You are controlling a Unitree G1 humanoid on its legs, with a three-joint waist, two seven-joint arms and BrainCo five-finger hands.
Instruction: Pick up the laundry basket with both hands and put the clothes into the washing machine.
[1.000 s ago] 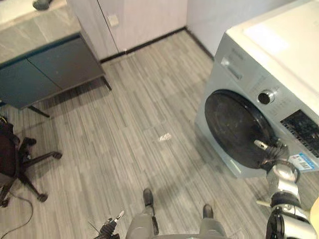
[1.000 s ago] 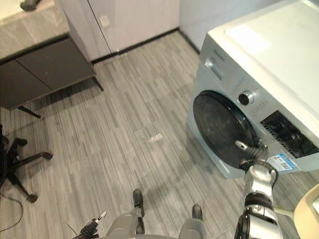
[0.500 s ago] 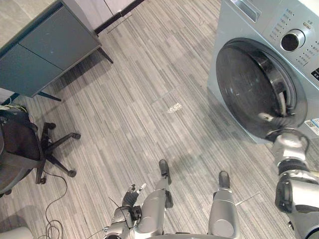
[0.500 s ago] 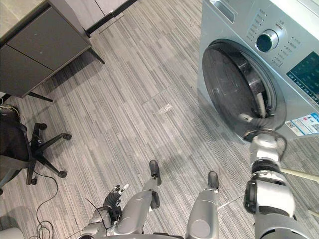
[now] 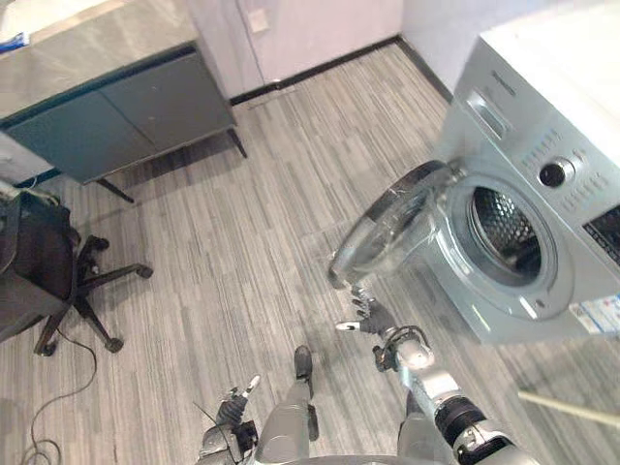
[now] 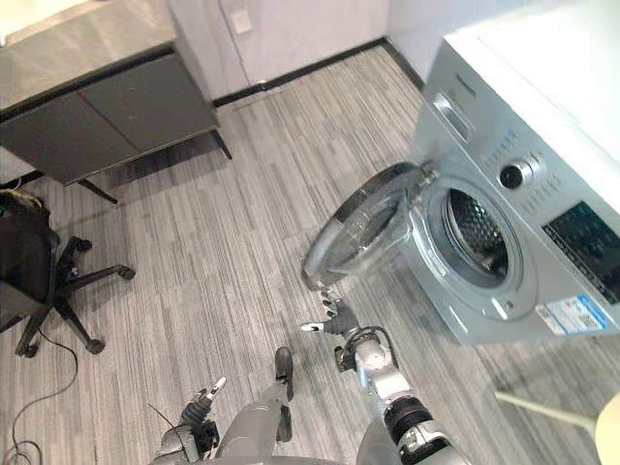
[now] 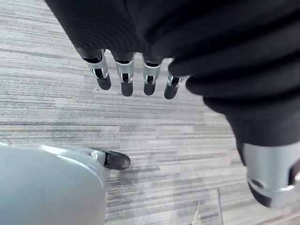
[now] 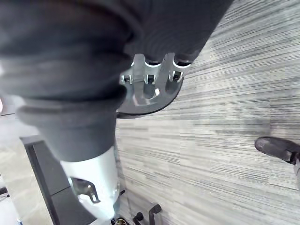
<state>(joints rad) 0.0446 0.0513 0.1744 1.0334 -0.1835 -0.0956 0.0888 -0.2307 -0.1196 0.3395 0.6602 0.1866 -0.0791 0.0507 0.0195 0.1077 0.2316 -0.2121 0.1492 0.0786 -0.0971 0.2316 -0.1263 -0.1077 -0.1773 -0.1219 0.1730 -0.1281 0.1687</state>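
The right hand (image 5: 376,320), fingers straight and spread, sits at the lower rim of the door (image 5: 387,228), which stands wide open on the washing machine (image 5: 523,107). The left hand (image 7: 124,77) hangs open and empty. The door step looks done (the drum (image 5: 504,232) looks empty). Next, both hands must fetch the basket, possibly the pale edge (image 6: 608,423) at right. The front sticker (image 5: 599,316) is unreadable.

The grey plank floor (image 5: 242,242) spreads out below me. On my right it carries the washing machine (image 5: 542,223), door swung open. On my left, a dark cabinet (image 5: 126,126) stands on thin legs, with a black office chair (image 5: 48,281) near it.
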